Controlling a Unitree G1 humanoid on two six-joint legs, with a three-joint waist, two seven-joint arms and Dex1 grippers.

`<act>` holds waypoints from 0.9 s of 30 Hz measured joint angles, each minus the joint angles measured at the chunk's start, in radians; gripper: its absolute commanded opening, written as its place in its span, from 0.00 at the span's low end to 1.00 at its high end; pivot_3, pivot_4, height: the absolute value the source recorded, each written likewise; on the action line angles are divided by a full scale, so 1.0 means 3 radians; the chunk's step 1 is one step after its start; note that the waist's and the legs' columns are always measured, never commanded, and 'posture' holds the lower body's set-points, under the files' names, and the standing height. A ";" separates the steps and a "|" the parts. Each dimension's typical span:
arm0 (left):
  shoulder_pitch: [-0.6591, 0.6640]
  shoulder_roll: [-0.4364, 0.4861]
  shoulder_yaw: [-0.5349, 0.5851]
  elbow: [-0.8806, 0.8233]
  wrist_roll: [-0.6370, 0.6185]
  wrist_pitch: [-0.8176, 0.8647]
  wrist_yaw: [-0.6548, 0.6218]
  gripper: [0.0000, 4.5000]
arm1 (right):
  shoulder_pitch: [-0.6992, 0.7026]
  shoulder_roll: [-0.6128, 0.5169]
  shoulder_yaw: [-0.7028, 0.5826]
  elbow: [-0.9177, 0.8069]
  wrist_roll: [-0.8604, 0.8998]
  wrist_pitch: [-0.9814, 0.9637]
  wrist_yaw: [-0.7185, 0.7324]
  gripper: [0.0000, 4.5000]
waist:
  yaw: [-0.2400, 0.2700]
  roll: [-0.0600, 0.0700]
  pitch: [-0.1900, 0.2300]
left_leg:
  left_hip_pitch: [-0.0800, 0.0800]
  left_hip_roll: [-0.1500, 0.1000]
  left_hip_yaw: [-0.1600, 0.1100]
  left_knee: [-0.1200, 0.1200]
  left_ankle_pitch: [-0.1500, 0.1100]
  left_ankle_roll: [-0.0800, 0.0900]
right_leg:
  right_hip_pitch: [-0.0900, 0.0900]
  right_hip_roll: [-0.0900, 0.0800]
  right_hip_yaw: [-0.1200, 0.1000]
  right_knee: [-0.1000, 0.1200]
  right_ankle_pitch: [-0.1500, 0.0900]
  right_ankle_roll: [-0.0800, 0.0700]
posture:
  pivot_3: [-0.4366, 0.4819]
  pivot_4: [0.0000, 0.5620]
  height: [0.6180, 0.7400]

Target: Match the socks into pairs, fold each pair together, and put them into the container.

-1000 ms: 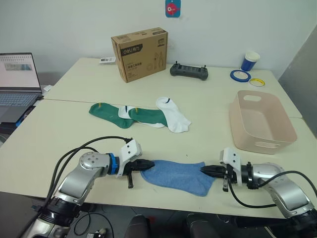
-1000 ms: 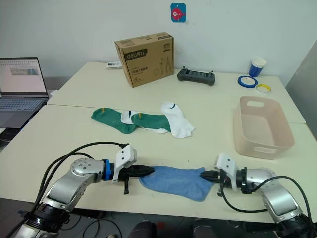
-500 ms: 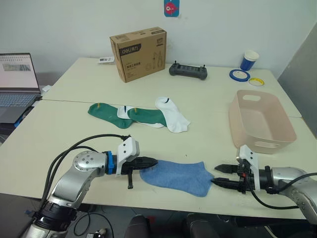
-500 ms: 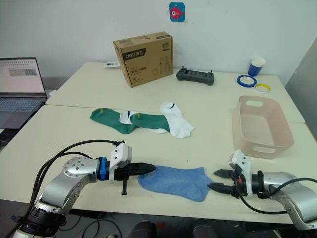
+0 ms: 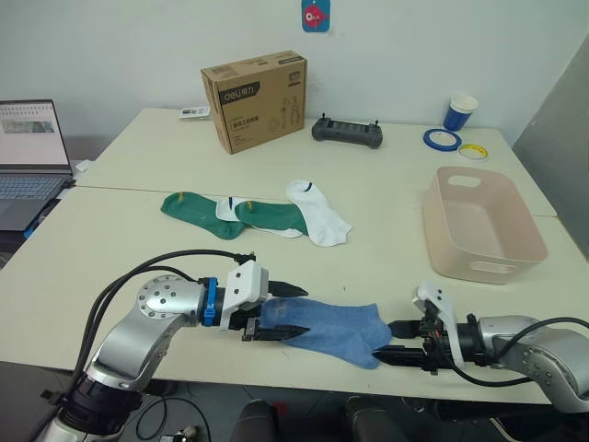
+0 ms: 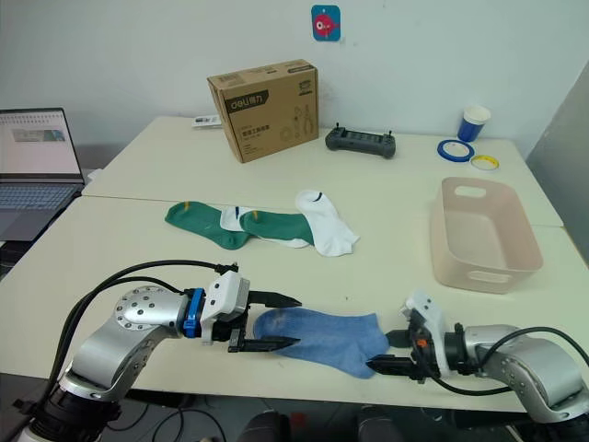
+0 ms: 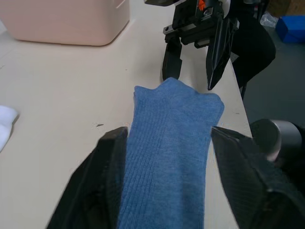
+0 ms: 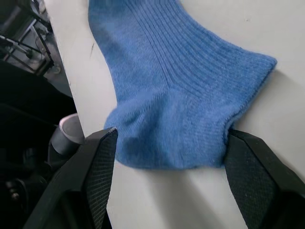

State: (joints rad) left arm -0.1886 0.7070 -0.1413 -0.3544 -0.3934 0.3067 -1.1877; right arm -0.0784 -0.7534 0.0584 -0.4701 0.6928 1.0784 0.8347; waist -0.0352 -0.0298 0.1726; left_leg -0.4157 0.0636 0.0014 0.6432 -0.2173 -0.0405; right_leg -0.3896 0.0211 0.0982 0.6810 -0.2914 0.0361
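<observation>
Blue sock (image 5: 327,327) flat on tabletop (image 5: 386,267) near front edge; left gripper (image 5: 293,313) jaws spread wide, straddling its toe end; right gripper (image 5: 391,341) jaws spread wide, straddling its cuff end; neither gripping

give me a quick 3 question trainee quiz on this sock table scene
1. True or false: the container already holds a sock.
2. Which lies between the left gripper and the right gripper? A) white sock B) blue sock C) green sock
3. Fill in: both grippers are ____ around the ends of the blue sock.

Key:
1. False; nothing shows inside it.
2. B
3. open
</observation>
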 measured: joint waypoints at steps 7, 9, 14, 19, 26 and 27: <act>0.0027 -0.0004 0.0000 -0.0002 0.0053 -0.0048 0.0115 1.00 | -0.0043 -0.0035 0.0052 0.0126 -0.0081 -0.0076 -0.0024 0.25 | 0.0004 0.0000 0.0000 | 0.0000 -0.0001 0.0001 0.0000 0.0000 0.0000 | 0.0000 -0.0002 0.0000 -0.0001 -0.0001 -0.0002 | 0.48 0.27 1.00; 0.0027 -0.0005 0.0000 -0.0002 0.0050 -0.0031 0.0139 1.00 | -0.0074 -0.0045 0.0052 0.0205 -0.0081 -0.0078 0.0005 0.10 | 0.0004 0.0000 0.0000 | -0.0001 -0.0001 0.0002 0.0000 0.0000 0.0000 | -0.0001 -0.0002 0.0000 -0.0001 -0.0001 -0.0001 | 0.48 0.27 1.00; 0.0027 -0.0005 0.0000 0.0002 0.0052 -0.0033 0.0144 1.00 | -0.0239 -0.0131 0.0051 0.0438 -0.0086 -0.0176 0.0205 0.01 | 0.0002 -0.0001 0.0002 | 0.0000 -0.0001 0.0002 0.0000 0.0000 0.0000 | -0.0001 -0.0002 0.0001 -0.0001 -0.0001 -0.0001 | 0.48 0.27 1.00; 0.0008 -0.0007 -0.0002 0.0066 0.0065 -0.0037 0.0141 1.00 | -0.0439 -0.0203 0.0053 0.0726 -0.0141 -0.0261 0.0371 0.01 | 0.0004 0.0000 0.0003 | -0.0001 -0.0002 0.0003 0.0000 0.0000 0.0000 | -0.0001 -0.0002 0.0001 -0.0001 -0.0001 -0.0001 | 0.48 0.27 1.00; -0.0266 -0.0263 -0.0322 0.0484 0.0352 -0.0081 0.0214 1.00 | -0.0825 -0.0493 0.0293 0.1223 -0.0439 -0.0648 0.0919 0.01 | 0.0007 0.0000 0.0008 | -0.0002 -0.0004 0.0003 0.0000 0.0000 0.0000 | -0.0002 -0.0003 0.0000 -0.0002 0.0002 0.0004 | 0.48 0.27 1.00; -0.0292 -0.0301 -0.0359 0.0536 0.0375 -0.0097 0.0220 0.92 | -0.0849 -0.0487 0.0314 0.1260 -0.0454 -0.0670 0.0953 0.00 | 0.0007 -0.0001 0.0008 | -0.0003 -0.0003 0.0002 -0.0001 0.0000 0.0000 | -0.0003 -0.0001 -0.0001 -0.0002 0.0008 0.0015 | 0.48 0.27 1.00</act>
State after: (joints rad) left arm -0.2763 0.6167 -0.2490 -0.1937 -0.2809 0.2776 -1.1217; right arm -0.3332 -0.8994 0.1526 -0.0921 0.5564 0.8773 1.1207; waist -0.0330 -0.0300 0.1749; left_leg -0.4166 0.0627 0.0019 0.6430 -0.2173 -0.0404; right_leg -0.3904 0.0207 0.0979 0.6803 -0.2889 0.0406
